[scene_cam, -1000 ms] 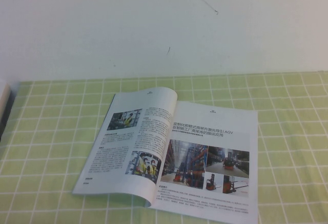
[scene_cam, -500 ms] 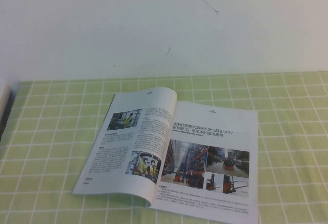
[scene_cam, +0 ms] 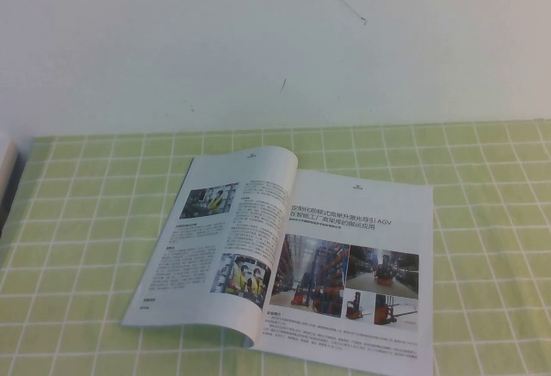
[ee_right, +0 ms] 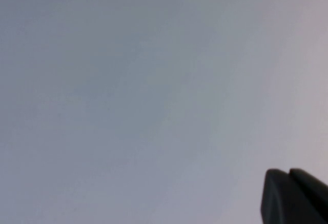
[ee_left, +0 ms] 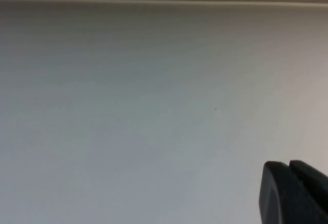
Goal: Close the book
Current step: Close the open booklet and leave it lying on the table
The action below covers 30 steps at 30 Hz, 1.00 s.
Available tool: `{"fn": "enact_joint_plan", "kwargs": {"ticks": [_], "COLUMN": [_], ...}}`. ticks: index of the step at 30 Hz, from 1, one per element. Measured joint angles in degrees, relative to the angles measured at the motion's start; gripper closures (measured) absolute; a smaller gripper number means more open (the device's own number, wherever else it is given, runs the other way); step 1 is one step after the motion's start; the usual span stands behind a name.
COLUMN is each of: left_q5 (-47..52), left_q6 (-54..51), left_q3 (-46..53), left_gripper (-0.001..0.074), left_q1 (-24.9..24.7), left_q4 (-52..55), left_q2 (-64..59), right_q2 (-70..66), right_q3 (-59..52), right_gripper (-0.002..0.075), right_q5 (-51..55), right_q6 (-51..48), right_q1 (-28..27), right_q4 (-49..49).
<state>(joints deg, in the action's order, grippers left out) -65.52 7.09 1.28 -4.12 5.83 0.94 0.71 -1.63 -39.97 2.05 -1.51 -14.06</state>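
Book (scene_cam: 284,255) lying open on the cloth (scene_cam: 482,161), untouched.
You're dealing with light, floppy pages, so I'd be lifting the arched left page by its outer edge. Left gripper (ee_left: 293,193) and right gripper (ee_right: 293,196) are hanging outside the high view; you cannot tell whether either is open or closed.

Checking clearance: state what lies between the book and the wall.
High view: only bare green checked cloth between book and wall. Left claw and right claw show only in their wrist views.

The book (scene_cam: 288,260) lay open before me on the green-checked table (scene_cam: 495,221). Its left page (scene_cam: 215,238) arched upward.
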Motion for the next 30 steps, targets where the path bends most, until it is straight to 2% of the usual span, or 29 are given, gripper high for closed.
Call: {"fn": "enact_joint_plan", "kwargs": {"ticks": [5, 9, 11, 13, 14, 18, 22, 26, 30], "left_q5": [-2.18, 0.47, 12.36, 30.17, 45.52, 71.53, 80.7, 83.58, 85.44], "left_q6": [0.0, 6.54, 11.04, 12.05, 11.59, 8.92, 3.99, -9.89, -13.34], "left_q3": [0.0, -1.37, -6.5, -13.86, -20.36, -34.27, -40.67, -41.5, -41.11], "left_gripper": [0.0738, 0.0738, 0.0738, 0.0738, 0.0738, 0.0738, 0.0738, 0.0738, 0.0738], "left_q1": [0.0, 0.0, 0.0, 0.0, 0.0, 0.0, 0.0, 0.0, 0.0], "left_q4": [1.04, -5.04, -8.01, -8.62, -8.51, -8.29, -8.2, -7.59, -8.05], "left_q2": [0.0, 0.0, 0.0, 0.0, -0.47, -6.62, -14.48, -22.92, -30.08], "right_q2": [0.0, 0.0, 0.0, 0.0, -0.16, -4.64, -12.05, -19.87, -26.65], "right_q3": [0.11, 4.97, 10.21, 15.71, 18.48, 27.5, 35.0, 41.49, 44.73], "right_gripper": [0.0729, 0.0729, 0.0729, 0.0729, 0.0729, 0.0729, 0.0729, 0.0729, 0.0729], "right_q5": [2.21, 12.25, 19.17, 25.98, 29.26, 38.36, 44.48, 51.15, 58.02], "right_q6": [0.0, 0.61, 2.42, 3.26, 3.39, 3.76, 4.95, 5.51, -1.39], "right_q1": [0.0, 0.0, 0.0, 0.0, 0.0, 0.0, 0.0, 0.0, 0.0], "right_q4": [0.0, -0.21, -0.31, -0.43, -0.43, -0.43, 1.2, 5.15, 8.48]}}
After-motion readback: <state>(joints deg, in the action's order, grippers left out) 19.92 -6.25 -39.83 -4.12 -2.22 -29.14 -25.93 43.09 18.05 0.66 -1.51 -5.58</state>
